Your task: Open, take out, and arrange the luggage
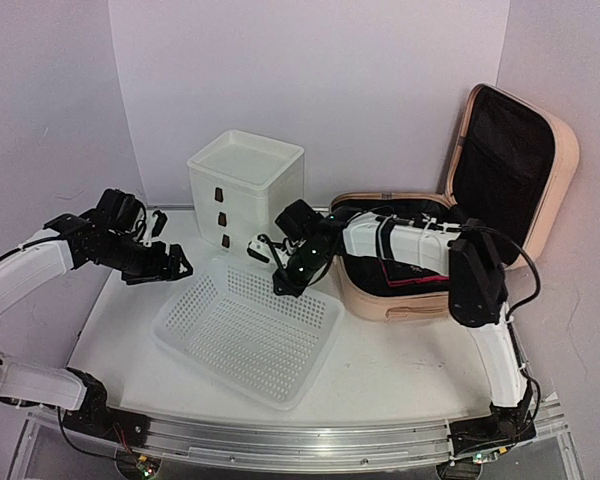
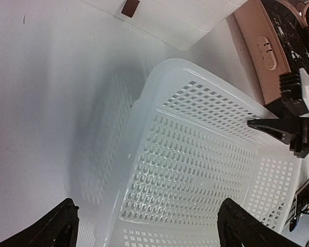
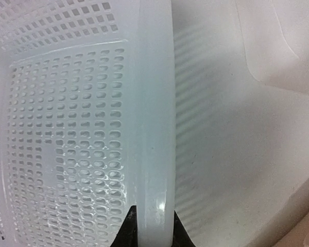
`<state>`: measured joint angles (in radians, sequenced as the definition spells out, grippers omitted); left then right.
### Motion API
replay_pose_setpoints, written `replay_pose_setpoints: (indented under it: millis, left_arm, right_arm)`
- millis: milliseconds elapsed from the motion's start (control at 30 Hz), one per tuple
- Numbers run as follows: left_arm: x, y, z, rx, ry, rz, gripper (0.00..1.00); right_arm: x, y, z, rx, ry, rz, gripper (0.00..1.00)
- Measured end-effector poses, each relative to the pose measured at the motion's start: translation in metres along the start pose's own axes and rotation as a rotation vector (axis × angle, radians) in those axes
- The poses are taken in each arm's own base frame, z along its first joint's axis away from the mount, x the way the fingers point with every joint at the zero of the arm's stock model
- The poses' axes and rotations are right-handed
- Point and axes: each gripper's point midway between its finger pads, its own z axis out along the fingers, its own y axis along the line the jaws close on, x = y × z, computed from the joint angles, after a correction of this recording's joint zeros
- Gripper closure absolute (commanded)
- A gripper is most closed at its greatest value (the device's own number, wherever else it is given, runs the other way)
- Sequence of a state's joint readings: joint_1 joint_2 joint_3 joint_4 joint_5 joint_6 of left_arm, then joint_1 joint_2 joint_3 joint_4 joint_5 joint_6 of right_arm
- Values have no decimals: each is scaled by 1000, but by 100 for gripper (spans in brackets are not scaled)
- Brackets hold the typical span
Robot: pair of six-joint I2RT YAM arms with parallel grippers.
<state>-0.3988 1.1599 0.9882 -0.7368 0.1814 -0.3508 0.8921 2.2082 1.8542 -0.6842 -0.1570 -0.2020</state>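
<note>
Top view: the luggage (image 1: 400, 300) lies at the right of the table (image 1: 400, 370), its lid (image 1: 510, 170) up against the wall and dark contents still inside. The right gripper (image 1: 283, 278) reaches left across to the far rim of the basket (image 1: 250, 330), just before the drawer box (image 1: 245, 185). The left gripper (image 1: 178, 266) hovers near the basket's left corner.

Left wrist view: its fingers (image 2: 59, 226) stand wide apart over the basket, holding nothing.

Right wrist view: the fingers (image 3: 130, 232) are clamped on the rim, one on each side.

The step looks like shifting the basket by its rim. A thin, slick rim may slip or flex, so drag it low and slowly. Keep it clear of the drawer box, and steady the near corner with the free gripper if it twists.
</note>
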Motion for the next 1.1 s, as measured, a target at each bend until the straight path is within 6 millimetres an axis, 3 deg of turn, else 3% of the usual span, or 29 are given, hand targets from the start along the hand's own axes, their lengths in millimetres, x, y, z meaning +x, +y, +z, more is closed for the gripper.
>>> replay_pose_setpoints:
  millis: [33, 67, 167, 300, 400, 533, 633, 733, 800, 900, 967, 1100]
  left_arm:
    - [0, 0, 0, 4, -3, -2, 6]
    - [1, -1, 1, 8, -1, -7, 6]
    - [10, 0, 6, 18, 22, -20, 5]
    - [11, -1, 7, 28, 27, -17, 5]
    - [10, -1, 8, 29, 23, -2, 4]
    - [10, 2, 14, 16, 34, 20, 3]
    - [10, 5, 21, 4, 52, 35, 3]
    - [7, 7, 28, -10, 68, 54, 4]
    - [2, 11, 34, -33, 79, 76, 5]
    - [-2, 24, 48, -95, 136, 109, 7]
    - [-5, 34, 59, -137, 178, 123, 8]
    - [-3, 57, 81, -203, 265, 143, 20]
  right_arm:
    - [-5, -3, 8, 1, 2, -31, 55]
    - [-7, -5, 14, 1, 6, -49, 43]
    - [-6, -15, 29, 44, 47, -99, 20]
    - [4, -30, 17, 151, 114, -88, 2]
    - [17, -38, -18, 241, 140, -47, 2]
    - [35, -41, -102, 334, 98, 89, 2]
    - [50, -58, -169, 403, -27, 367, 2]
    - [80, -85, -206, 455, -120, 718, 2]
    - [100, -100, -209, 493, -137, 906, 2]
    - [119, -99, -192, 494, -118, 1085, 2]
    - [123, -97, -184, 485, -107, 1148, 2]
    - [119, -97, -179, 475, -129, 1206, 2]
